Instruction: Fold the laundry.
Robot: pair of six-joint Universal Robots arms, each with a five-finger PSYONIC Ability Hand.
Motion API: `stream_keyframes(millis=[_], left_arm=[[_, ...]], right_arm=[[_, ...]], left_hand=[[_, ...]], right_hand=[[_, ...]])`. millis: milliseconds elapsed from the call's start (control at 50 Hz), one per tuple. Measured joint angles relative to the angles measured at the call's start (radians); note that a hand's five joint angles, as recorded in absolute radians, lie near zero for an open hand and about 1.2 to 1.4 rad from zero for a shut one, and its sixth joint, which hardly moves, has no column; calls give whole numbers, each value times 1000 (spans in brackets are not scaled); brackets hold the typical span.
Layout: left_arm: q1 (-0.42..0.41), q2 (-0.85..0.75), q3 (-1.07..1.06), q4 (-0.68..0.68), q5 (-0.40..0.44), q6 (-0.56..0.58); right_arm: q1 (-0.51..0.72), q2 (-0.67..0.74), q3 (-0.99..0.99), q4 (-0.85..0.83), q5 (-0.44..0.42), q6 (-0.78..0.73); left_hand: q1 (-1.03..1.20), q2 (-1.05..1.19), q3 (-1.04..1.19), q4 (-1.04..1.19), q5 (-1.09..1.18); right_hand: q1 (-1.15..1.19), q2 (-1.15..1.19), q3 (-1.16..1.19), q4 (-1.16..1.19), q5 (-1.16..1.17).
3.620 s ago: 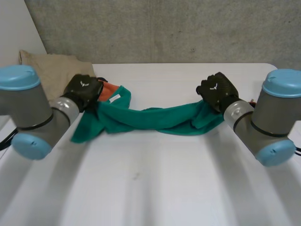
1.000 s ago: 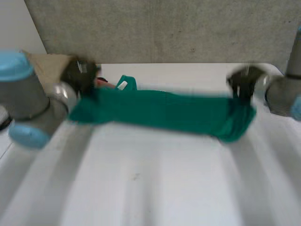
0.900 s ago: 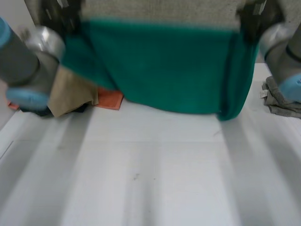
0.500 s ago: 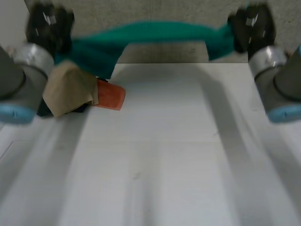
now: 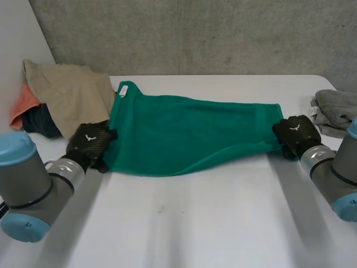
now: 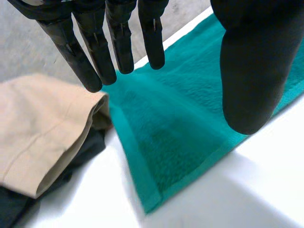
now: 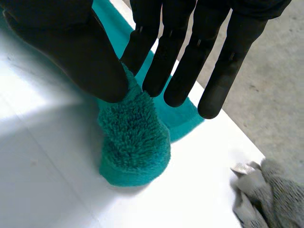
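White desk (image 5: pixel 184 223) lies nearest, with the left arm (image 5: pixel 33 184) and right arm (image 5: pixel 334 173) reaching in over its two sides. Just beyond, the left robot hand (image 5: pixel 92 146) sits at the near left corner of a green towel (image 5: pixel 189 134). In its wrist view the fingers (image 6: pixel 118 42) are straight and the thumb (image 6: pixel 247 71) stands well apart from them, and the cloth lies flat on the desk beneath, so this robot hand grips nothing. The right robot hand (image 5: pixel 295 133) is at the towel's right end. Its wrist view shows a plush bunch of terry rising off the desk to where the thumb (image 7: pixel 80 52) meets the nearest of the straight fingers (image 7: pixel 142 42) — pinched there, as far as can be seen. The towel is spread widthwise between the two hands, mostly flat. Its near edge runs in an uneven curve and its far edge fairly straight, and a small white tag (image 5: pixel 122 89) shows at the far left corner. Farther back on the left, just beside the towel, a beige cloth (image 5: pixel 72 92) is draped over a dark garment (image 5: pixel 42 124) and an orange cloth (image 5: pixel 22 109). At the desk's far right edge sits a folded grey towel (image 5: pixel 334 109) — apart from the green one. Behind everything stands a grey concrete wall (image 5: pixel 195 33).
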Motion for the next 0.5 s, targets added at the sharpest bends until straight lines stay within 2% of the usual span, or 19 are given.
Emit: stream_keyframes(millis=[120,240,340,500], left_arm=[[68,19,2,-85,34,-90],[114,13,6,-133,100,-118],[121,-15,26,-125,137,-83],[103,-92,94,-103,131,35]], right_arm=[[-13,9,-15,23,16,3],[-6,13,-18,35,17,6],[-3,11,-18,38,16,9],[-4,9,-14,41,16,10]], left_hand=[[0,-10,-8,-9,-13],[0,-8,-7,-7,-5],[51,51,46,67,73],[108,102,101,124,122]], right_hand=[[0,0,0,0,0],[0,0,0,0,0],[0,0,0,0,0],[0,0,0,0,0]])
